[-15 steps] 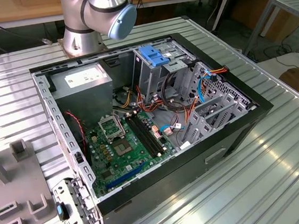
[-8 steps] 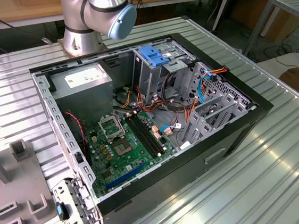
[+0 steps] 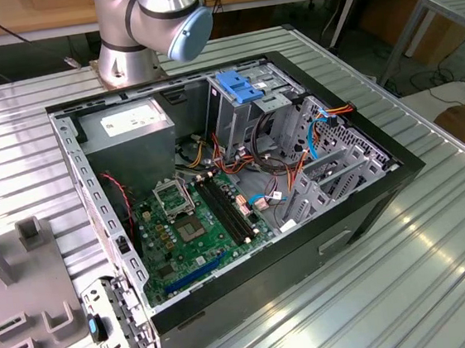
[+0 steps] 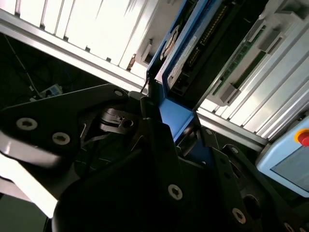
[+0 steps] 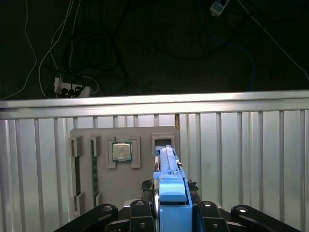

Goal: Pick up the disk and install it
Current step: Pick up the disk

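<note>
While the open computer case (image 3: 242, 181) lies on the ribbed metal table (image 3: 442, 268) in the exterior view, with a blue bracket (image 3: 244, 85) atop its drive cage (image 3: 243, 115), the gripper (image 5: 171, 212) is clenched on the disk (image 5: 169, 179), held edge-on by its blue side rails. In the second wrist view a black finger (image 4: 150, 121) presses against one rail. Behind the disk in the first wrist view lies a grey parts tray (image 5: 145, 186) holding a processor chip (image 5: 121, 151).
</note>
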